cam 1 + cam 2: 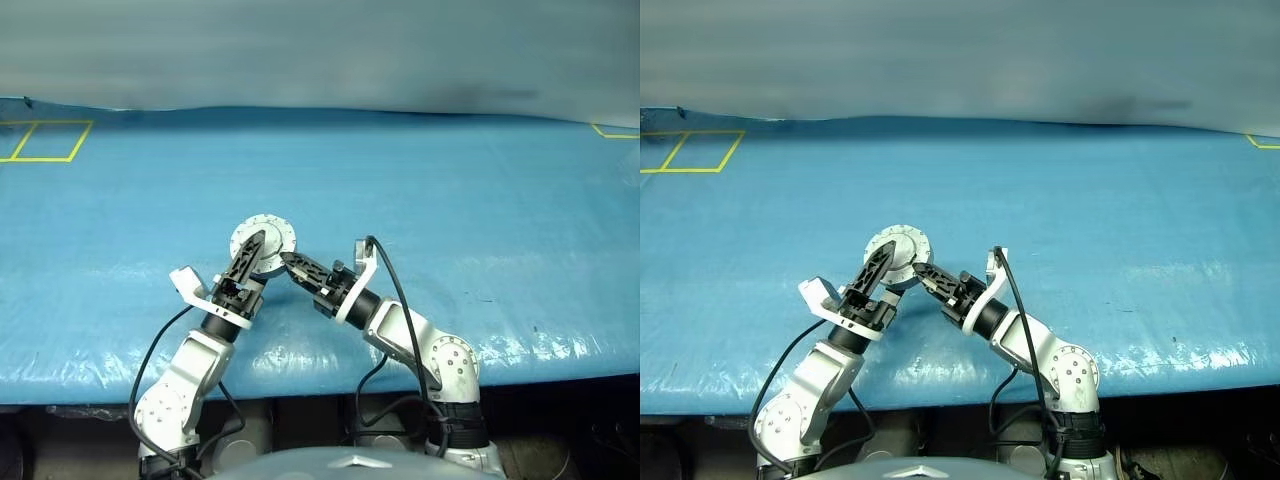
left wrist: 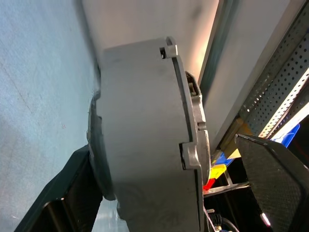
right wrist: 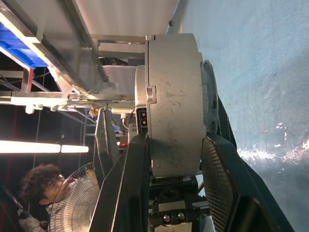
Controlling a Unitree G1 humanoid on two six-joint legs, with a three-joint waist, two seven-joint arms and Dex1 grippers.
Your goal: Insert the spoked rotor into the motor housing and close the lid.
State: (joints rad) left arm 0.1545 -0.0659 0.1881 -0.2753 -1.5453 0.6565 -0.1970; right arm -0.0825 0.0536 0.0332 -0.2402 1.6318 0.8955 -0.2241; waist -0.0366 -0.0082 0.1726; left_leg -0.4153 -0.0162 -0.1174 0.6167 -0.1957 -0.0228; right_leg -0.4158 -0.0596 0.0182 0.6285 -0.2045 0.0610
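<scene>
Both arms reach forward over the worktop [image 1: 450, 200] and bend in toward each other, so the two grippers meet at one spot above the blue cover. The right gripper [image 3: 171, 145] comes in nearly level from the right and is clamped on the motor housing [image 3: 174, 101], one black finger pressed to each flat side of the round grey shell, which it holds level, clear of the surface. The lid [image 2: 193, 125] lies folded against the housing, a thin grey disc flush with its rim. The left gripper [image 1: 258, 250] slants up from the left with its fingers spread wide; the housing sits between them, one finger close behind the shell, the other standing well off to the side, not gripping. The spoked rotor cannot be made out.

The worktop is covered by a wrinkled blue sheet, glossy near the front edge, with yellow tape outlines [image 1: 45, 140] at its far left corner and another at the far right. The right wrist view catches metal framing, a strip light, a fan [image 3: 77, 203] and a person [image 3: 41, 186] beside it.
</scene>
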